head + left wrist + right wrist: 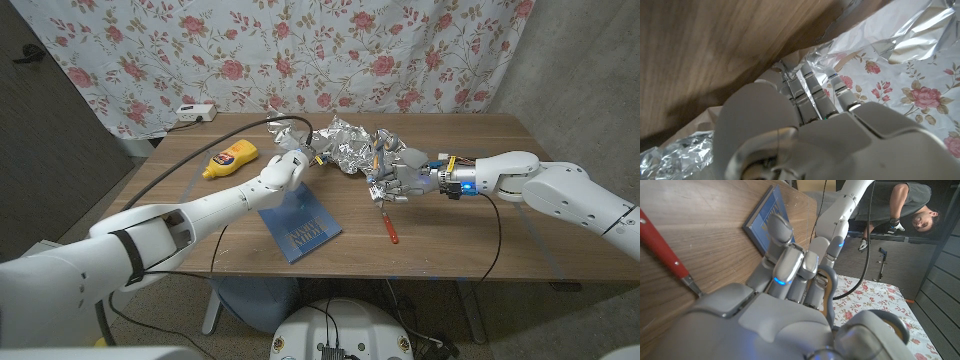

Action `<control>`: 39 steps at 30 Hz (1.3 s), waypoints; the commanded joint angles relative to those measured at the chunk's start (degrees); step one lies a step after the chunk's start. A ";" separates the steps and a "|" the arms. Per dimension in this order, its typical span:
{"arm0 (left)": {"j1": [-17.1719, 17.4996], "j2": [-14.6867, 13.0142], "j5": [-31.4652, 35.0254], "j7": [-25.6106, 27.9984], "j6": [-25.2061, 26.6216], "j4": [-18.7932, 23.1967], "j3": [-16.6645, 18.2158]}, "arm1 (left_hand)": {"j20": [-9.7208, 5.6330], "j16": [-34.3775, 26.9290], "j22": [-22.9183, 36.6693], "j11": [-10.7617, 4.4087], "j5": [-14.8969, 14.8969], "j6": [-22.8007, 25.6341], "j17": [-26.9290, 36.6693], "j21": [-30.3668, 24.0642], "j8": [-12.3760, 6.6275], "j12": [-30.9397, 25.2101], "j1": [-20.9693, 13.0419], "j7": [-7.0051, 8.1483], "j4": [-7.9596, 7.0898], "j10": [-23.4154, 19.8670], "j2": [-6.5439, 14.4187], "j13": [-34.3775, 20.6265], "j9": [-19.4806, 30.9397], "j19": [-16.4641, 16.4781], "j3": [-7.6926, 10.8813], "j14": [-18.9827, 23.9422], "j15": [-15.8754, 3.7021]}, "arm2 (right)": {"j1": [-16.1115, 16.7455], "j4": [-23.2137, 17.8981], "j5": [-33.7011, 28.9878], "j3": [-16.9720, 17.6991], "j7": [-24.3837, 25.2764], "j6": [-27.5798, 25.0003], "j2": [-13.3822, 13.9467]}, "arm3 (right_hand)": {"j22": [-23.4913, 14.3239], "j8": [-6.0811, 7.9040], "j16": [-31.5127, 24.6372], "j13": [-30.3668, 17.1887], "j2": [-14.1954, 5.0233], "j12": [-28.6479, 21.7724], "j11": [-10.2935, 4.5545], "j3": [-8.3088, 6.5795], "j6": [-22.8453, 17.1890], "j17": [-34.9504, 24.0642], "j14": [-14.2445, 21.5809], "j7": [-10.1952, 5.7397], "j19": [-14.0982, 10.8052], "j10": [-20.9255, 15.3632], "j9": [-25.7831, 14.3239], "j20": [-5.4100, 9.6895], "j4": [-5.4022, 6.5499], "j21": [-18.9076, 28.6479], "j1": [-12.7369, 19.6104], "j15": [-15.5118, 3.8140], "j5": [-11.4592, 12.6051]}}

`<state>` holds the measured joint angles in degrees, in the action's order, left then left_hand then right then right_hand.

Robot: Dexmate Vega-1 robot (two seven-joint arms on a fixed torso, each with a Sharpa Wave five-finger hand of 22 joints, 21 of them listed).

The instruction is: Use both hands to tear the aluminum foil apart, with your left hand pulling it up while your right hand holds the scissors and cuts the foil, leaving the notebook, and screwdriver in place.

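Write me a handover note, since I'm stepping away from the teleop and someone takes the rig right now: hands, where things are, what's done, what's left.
Left hand: low at the left end of the crumpled aluminum foil, fingers in its folds; it seems to grip it.
Right hand: at the foil's right end, fingers curled around the grey scissors handles.
Foil: lying between the hands at table centre, still in one piece as far as I can tell.
Blue notebook and red-handled screwdriver lie in front of the hands, untouched.
Done: both grasps.
Left: pull the foil up, cut it through.
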<state>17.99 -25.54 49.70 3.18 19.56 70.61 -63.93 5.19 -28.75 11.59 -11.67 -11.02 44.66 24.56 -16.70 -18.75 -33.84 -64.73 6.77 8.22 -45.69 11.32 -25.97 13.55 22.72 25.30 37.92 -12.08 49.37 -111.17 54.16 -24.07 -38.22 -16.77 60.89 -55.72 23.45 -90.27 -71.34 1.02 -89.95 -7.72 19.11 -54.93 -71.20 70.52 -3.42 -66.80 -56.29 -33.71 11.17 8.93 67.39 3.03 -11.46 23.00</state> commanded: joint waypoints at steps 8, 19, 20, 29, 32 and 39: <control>5.31 2.20 -13.53 7.37 1.10 3.43 7.82 | -0.74 -3.66 0.72 -0.01 0.07 0.37 3.64 -1.71 -0.41 -1.87 -2.83 -0.86 1.23 -2.65 -1.37 -3.08 1.17 2.24 -0.01 5.50 -1.58 | 1.39 0.16 0.74 0.14 1.40 0.51 -0.68 | -0.12 -0.03 -0.24 0.04 -0.62 -0.50 -1.94 0.19 -2.06 -0.19 -0.35 9.07 -0.51 -2.21 -0.28 0.11 -0.23 -0.17 0.19 -0.57 -0.09; 6.00 4.97 -17.05 11.63 2.05 1.98 7.94 | -1.07 -4.95 1.03 0.06 -0.14 3.80 4.88 -2.58 -2.42 -1.83 -3.97 -1.79 1.56 -3.55 -2.02 -4.15 2.51 2.97 -0.38 6.55 -1.56 | 1.16 0.42 0.17 -0.65 1.16 0.02 -0.84 | -0.17 -0.13 -0.23 0.03 -0.54 -0.49 -1.92 0.23 -1.90 -0.19 -0.20 9.17 -0.62 -2.25 -0.29 0.23 -0.27 -0.14 0.22 -0.57 -0.25; 6.05 5.17 -17.28 12.23 2.03 1.82 7.97 | -1.10 -5.00 1.05 0.05 -0.14 3.75 4.94 -2.62 -2.44 -1.82 -4.01 -1.71 1.57 -3.57 -2.06 -4.20 2.57 3.00 -0.41 6.58 -1.56 | 1.10 0.61 -0.05 -0.85 0.92 0.23 -1.01 | -0.43 -0.09 -0.23 0.03 -0.53 -0.48 -1.89 0.23 -1.87 -0.19 -0.19 9.18 -0.41 -2.22 -0.39 0.18 -0.27 -0.06 0.21 -0.57 -0.28; 6.70 6.97 -20.23 16.25 3.13 1.49 8.99 | -1.17 -5.48 1.16 0.04 -0.24 3.96 5.34 -2.93 -2.79 -1.81 -4.43 -1.72 1.66 -4.06 -2.33 -4.59 3.06 3.17 -0.59 7.10 -1.55 | 0.50 0.75 -1.24 -2.03 1.37 -0.46 -1.54 | -0.56 -0.21 -0.24 0.03 -0.30 -0.49 -1.88 0.30 -1.69 -0.20 -0.16 9.27 -0.32 -2.15 -0.36 0.20 -0.27 -0.08 0.12 -0.57 -0.37; 6.81 7.27 -20.92 16.92 3.53 1.60 8.98 | -1.29 -5.61 1.20 0.03 -0.28 3.75 5.43 -3.06 -2.78 -1.80 -4.57 -1.77 1.68 -4.24 -2.42 -4.71 3.21 3.29 -0.64 7.28 -1.54 | 0.37 0.43 -2.00 -2.40 1.83 -0.62 -1.52 | -0.05 -0.25 -0.24 0.02 -0.11 -0.49 -1.86 0.35 -1.57 -0.20 -0.16 9.39 -0.56 -2.07 -0.44 0.24 -0.24 -0.36 -0.02 -0.57 -0.44; 6.96 7.58 -21.96 18.13 3.81 1.79 8.58 | -1.36 -5.69 1.29 0.10 -0.38 3.85 5.46 -3.28 -2.89 -1.67 -4.83 -1.83 1.67 -4.38 -2.54 -4.96 3.41 3.35 -0.77 7.44 -1.55 | -0.03 -0.54 -3.67 -3.16 3.35 -1.62 -1.18 | -0.28 -0.47 -0.22 0.02 0.80 -0.48 -1.80 0.55 -1.31 -0.20 -0.45 9.77 -0.49 -1.81 -0.45 0.23 -0.18 -0.39 -0.55 -0.54 -0.52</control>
<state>24.47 -18.99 30.18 18.51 22.73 72.31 -55.38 4.09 -34.23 12.67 -10.66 -10.97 48.02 30.00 -19.73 -21.24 -35.43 -69.06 5.22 9.88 -48.74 8.73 -27.66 16.66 25.60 24.56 44.17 -13.01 49.96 -110.62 52.60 -26.05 -36.47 -17.16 59.52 -56.04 22.97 -90.27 -71.34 1.04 -89.99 -7.72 19.28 -54.93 -71.20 70.52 -3.41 -66.99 -56.30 -33.97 11.36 8.76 67.17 3.02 -11.46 22.56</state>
